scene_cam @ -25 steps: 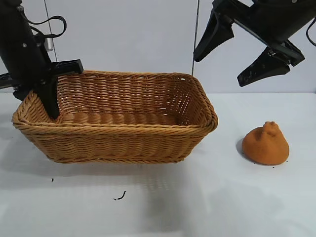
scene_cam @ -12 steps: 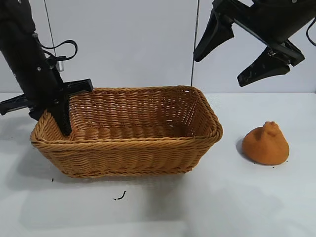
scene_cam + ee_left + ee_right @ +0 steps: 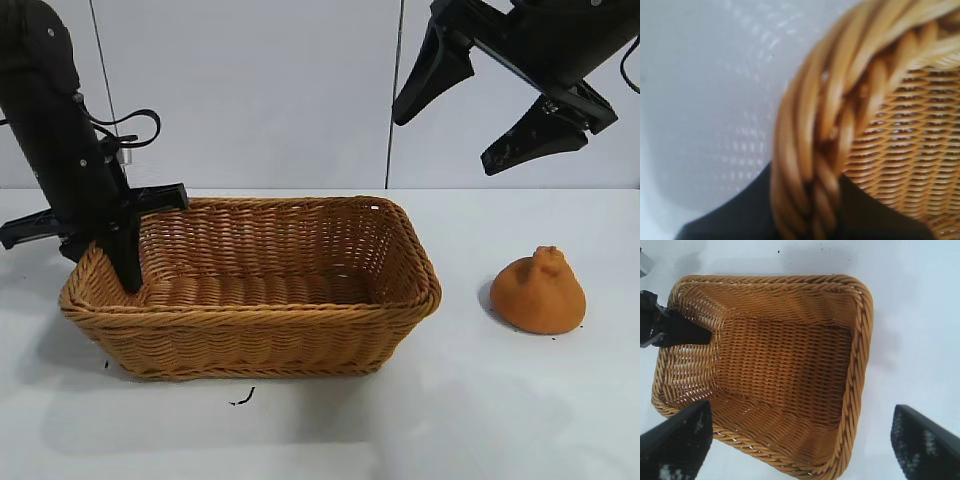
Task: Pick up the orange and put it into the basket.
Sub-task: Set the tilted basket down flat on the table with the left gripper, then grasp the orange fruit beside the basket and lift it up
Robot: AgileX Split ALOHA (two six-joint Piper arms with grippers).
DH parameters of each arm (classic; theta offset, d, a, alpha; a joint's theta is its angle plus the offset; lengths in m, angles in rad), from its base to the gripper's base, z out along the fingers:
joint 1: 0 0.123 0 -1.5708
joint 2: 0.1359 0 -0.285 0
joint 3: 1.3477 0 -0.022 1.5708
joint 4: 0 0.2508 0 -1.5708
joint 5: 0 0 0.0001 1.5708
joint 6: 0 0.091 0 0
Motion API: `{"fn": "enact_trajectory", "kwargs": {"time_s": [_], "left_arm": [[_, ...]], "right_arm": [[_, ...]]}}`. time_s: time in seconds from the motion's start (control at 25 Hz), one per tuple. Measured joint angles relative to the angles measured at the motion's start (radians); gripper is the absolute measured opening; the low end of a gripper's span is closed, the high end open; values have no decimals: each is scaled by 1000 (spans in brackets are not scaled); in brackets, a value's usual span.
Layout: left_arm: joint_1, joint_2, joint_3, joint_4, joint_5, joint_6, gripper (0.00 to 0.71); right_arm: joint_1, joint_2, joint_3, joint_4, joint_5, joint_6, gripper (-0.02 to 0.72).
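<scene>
At the left end of the large rectangular tan-brown woven wicker basket (image 3: 250, 290), the left gripper (image 3: 100, 250) straddles the braided rim, one finger inside the wall and one outside; whether it clamps the rim or has let go cannot be told. The basket rests flat on the white counter (image 3: 450, 400). The rounded matte orange lump with a knobby top (image 3: 538, 292) sits on the counter to the right of the basket, apart from it and untouched. The right gripper (image 3: 490, 105) hangs high above the gap between basket and orange, jaws spread wide and holding nothing.

Judged step: pick up the orange with the right gripper.
- Keep the jaws wide and centre them over the dome before descending.
- Grip low on the broad body, not on the knob, which would likely slip.
- Lift clear of the flared rim before crossing over.
- Release low over the basket floor, away from the left gripper
</scene>
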State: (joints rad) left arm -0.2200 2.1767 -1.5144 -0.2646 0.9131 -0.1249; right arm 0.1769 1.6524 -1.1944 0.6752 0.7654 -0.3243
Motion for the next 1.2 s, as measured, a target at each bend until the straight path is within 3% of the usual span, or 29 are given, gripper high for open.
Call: {"fn": "enact_trajectory", "kwargs": {"time_s": [0.04, 0.12, 0.24, 0.4, 0.72, 0.96, 1.2], "left_arm": [[0, 0, 0, -1, 0, 0, 475], [0, 0, 0, -1, 1, 1, 603], [0, -2, 0, -1, 11, 2, 670], [0, -24, -41, 8, 73, 2, 690], [0, -96, -244, 88, 269, 2, 692], [0, -140, -381, 142, 294, 4, 692], [10, -174, -402, 207, 301, 5, 692]], "right_arm": [[0, 0, 0, 0, 0, 0, 696], [0, 0, 0, 0, 0, 0, 696], [0, 0, 0, 0, 0, 0, 696], [0, 0, 0, 0, 0, 0, 696], [0, 0, 0, 0, 0, 0, 696], [0, 0, 0, 0, 0, 0, 696], [0, 0, 0, 0, 2, 0, 696]]}}
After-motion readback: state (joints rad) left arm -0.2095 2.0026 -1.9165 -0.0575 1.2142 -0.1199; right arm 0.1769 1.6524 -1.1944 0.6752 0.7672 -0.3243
